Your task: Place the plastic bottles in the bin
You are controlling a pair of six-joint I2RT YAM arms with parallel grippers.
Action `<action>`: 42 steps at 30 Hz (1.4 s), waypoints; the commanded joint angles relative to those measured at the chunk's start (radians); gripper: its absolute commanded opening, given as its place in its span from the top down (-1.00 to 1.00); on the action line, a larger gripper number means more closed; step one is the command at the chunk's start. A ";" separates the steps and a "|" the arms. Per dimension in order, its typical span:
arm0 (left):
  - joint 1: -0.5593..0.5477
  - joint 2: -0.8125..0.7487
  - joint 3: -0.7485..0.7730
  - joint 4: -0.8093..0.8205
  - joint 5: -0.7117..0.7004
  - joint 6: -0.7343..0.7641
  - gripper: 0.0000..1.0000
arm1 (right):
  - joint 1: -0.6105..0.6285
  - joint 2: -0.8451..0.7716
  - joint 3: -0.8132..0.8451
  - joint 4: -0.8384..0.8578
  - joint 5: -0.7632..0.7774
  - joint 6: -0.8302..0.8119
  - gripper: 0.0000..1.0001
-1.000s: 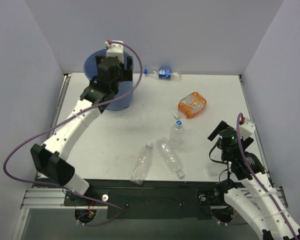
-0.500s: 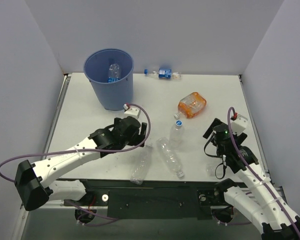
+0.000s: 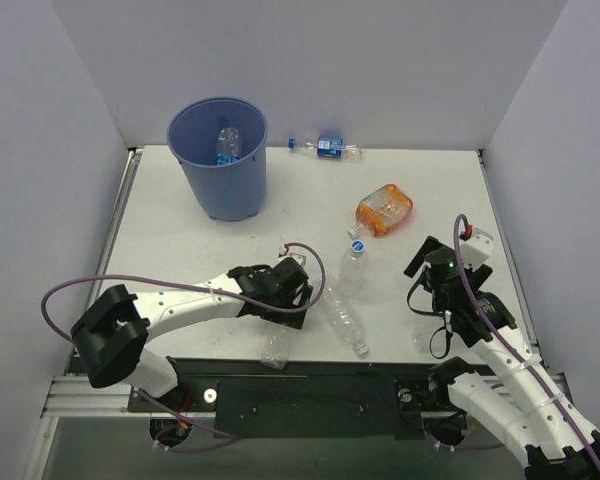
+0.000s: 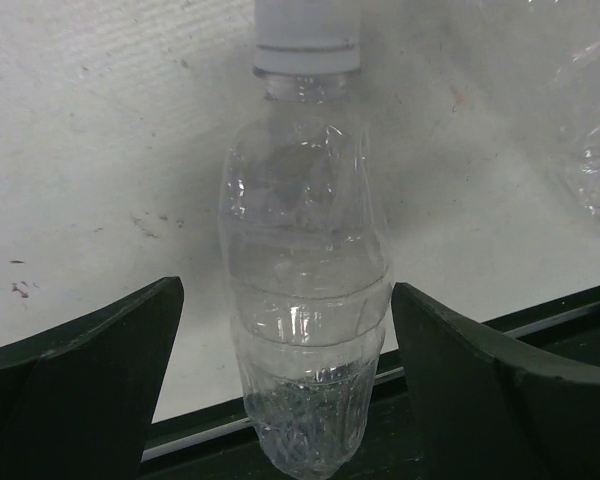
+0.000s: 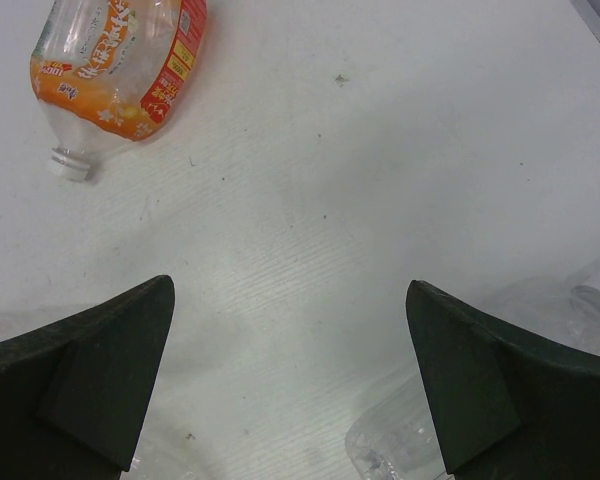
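The light-blue bin stands at the back left with one plastic bottle inside. My left gripper is open and low over a clear bottle lying at the table's front edge. In the left wrist view this white-capped bottle lies between the open fingers, untouched by either one. Two more clear bottles are mid-table, one lying and one upright. A blue-label bottle lies at the back wall. My right gripper is open and empty above bare table.
An orange-labelled bottle lies right of centre. Another clear bottle lies beside my right gripper near the front right. Grey walls close in the table on three sides; the black front rail runs below the bottles.
My left arm has left the bin, swung down to the front edge and come over the clear bottle. A bottle now shows inside the bin. My right gripper shifted slightly.
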 commanded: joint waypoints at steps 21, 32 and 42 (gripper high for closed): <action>0.297 0.020 0.703 -0.094 -0.216 0.414 0.10 | 0.012 -0.024 0.009 0.000 0.034 0.018 -0.89; 0.518 0.281 1.160 0.304 -0.261 0.642 0.12 | 0.021 -0.062 0.026 -0.032 0.056 0.020 -0.89; 0.607 0.384 1.125 0.388 -0.287 0.653 -0.88 | 0.024 -0.110 0.024 -0.075 0.077 0.023 -0.89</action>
